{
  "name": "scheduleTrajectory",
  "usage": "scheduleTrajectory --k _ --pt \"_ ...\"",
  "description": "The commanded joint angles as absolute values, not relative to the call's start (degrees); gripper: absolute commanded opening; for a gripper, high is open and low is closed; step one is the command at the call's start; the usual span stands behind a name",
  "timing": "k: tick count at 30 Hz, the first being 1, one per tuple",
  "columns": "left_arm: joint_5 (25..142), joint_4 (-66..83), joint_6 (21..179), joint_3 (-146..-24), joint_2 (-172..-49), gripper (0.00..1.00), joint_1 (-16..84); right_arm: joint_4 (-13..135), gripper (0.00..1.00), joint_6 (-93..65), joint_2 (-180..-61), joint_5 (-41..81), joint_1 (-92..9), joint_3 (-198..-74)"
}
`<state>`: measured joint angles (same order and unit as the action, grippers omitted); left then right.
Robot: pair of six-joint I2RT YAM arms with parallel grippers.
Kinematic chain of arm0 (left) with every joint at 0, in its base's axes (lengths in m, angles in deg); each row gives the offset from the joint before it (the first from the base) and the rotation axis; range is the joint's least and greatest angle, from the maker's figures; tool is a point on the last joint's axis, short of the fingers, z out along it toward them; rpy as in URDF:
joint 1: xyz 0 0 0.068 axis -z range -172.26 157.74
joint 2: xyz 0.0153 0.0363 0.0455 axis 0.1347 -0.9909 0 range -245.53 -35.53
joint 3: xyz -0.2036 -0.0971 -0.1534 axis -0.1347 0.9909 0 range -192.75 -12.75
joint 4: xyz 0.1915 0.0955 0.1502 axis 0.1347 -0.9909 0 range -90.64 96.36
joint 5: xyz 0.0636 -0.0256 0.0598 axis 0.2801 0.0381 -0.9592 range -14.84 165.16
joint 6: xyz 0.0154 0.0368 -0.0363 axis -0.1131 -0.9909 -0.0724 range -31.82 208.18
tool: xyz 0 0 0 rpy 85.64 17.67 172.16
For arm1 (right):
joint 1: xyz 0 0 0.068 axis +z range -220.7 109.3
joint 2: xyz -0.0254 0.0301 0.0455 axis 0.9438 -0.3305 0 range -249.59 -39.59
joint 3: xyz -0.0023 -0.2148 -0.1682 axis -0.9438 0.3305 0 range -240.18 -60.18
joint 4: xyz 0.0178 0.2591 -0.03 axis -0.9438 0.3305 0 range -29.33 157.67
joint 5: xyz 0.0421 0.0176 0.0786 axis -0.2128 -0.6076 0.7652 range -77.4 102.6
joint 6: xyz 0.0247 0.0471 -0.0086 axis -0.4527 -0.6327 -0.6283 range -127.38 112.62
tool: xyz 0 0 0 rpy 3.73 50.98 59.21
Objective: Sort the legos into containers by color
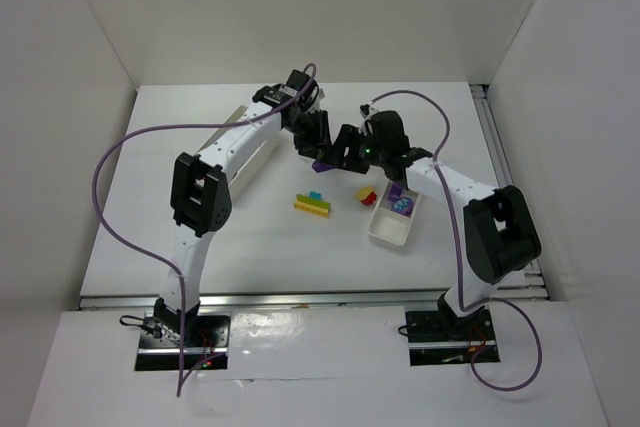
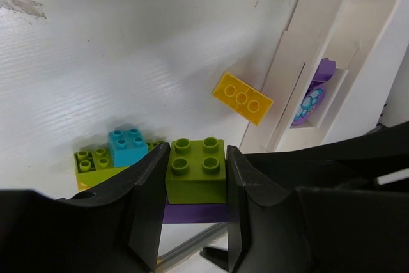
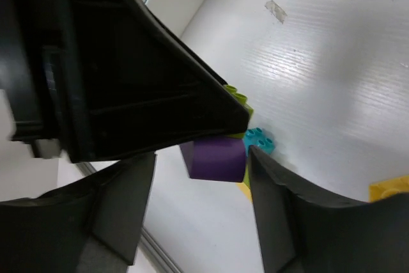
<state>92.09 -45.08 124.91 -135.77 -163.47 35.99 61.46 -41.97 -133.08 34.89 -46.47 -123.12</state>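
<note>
Our left gripper (image 2: pixel 195 158) pinches a lime green brick (image 2: pixel 195 172) narrowly between its fingers, with a purple brick (image 2: pixel 192 213) stuck beneath it. Our right gripper (image 3: pixel 201 158) straddles that purple brick with a gap showing at its left finger. It is not yet clamped and is the nearer arm to pull.

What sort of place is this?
Probably a lab robot cell: a white table boxed in by plain white panels, with the left arm and right arm bolted at its near edge.
</note>
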Motion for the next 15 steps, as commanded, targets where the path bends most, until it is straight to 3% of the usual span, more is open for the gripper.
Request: scheduleTrajectory --k 1,4,10,12,13,14,15 --pt "95.6 -42.7 126.6 -135.6 -159.5 0.0 35.6 54.0 0.64 -45.6 -132.8 34.2 -46.9 -121.4" --pt "95.6 -42.7 126.6 -135.6 -158.9 0.0 35.6 53.5 0.53 -46.1 -132.8 33.3 -46.9 -120.9" --pt "95.6 -42.7 126.6 -135.6 -158.4 0.0 35.1 53.5 0.43 -46.1 -133.4 30.9 -46.9 -121.4" --pt "96.2 -42.7 126.6 -135.6 -158.4 0.0 35.1 53.5 0.43 -46.1 -133.4 30.4 -46.9 -121.4" --pt "96.2 -42.7 126.6 -135.1 -158.4 0.0 35.1 53.5 0.47 -46.1 -133.9 30.4 -46.9 -122.0" --pt "96.2 -42.7 126.6 -135.1 -158.4 0.0 35.1 53.5 0.61 -46.1 -133.9 30.4 -46.9 -122.0" --pt "96.2 -42.7 126.6 -134.6 -158.4 0.0 35.1 53.5 0.63 -46.1 -135.4 31.2 -46.9 -123.3"
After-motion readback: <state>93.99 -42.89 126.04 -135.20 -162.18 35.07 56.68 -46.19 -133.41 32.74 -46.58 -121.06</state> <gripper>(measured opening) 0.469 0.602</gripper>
